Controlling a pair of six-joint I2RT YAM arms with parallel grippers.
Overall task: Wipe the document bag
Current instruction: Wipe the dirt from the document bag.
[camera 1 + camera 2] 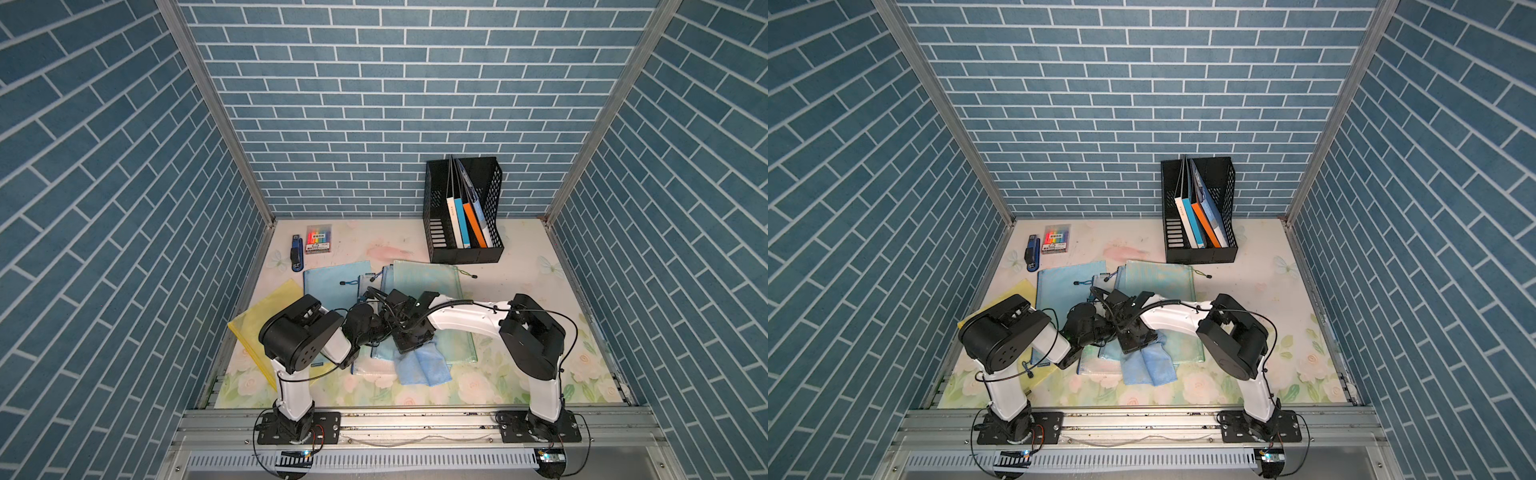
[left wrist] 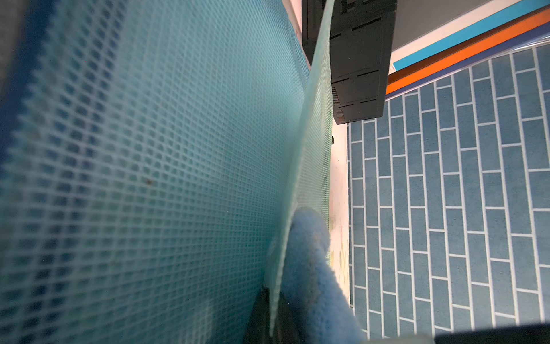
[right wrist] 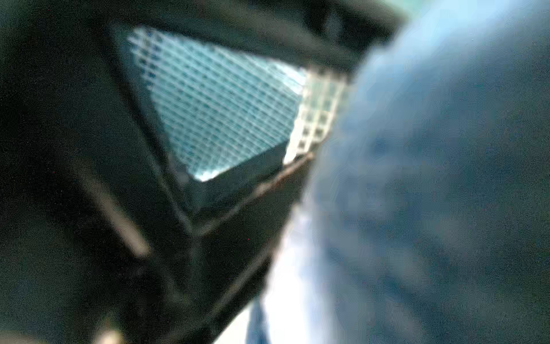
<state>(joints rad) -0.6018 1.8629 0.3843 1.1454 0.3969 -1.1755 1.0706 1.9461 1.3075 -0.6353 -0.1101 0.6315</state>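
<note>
The table point(image 1: 519, 282) wears a pale floral cover, scuffed and stained toward the back. Blue brick-patterned walls point(image 1: 374, 104) close it in on three sides, joined by bare metal posts point(image 1: 216, 112). Along the front edge runs a metal rail point(image 1: 415, 424) carrying both arm bases.

At the back right a black rack point(image 1: 463, 253) stands against the wall, with books point(image 1: 467, 220) leaning inside it. At the back left a stapler point(image 1: 296, 254) lies just beside a marker pack point(image 1: 319, 240).

Mesh bags overlap across the middle. A yellow bag point(image 1: 257, 324) sits at the left edge, partly under the left arm, and a blue bag point(image 1: 332, 286) lies next to it. The green bag point(image 1: 424, 278) lies flat right of centre, under the right arm.

Both arms meet over the green bag's left edge. The left gripper point(image 1: 386, 330) is closed; in its wrist view the green bag's edge curves up and runs in between its dark fingers point(image 2: 259, 315), seemingly pinched. The right gripper point(image 1: 409, 340) is closed on a blue cloth point(image 1: 424, 365). The cloth bunches at its tip and spreads over the bag's near corner onto the table. The right wrist view is too blurred to show more.
</note>
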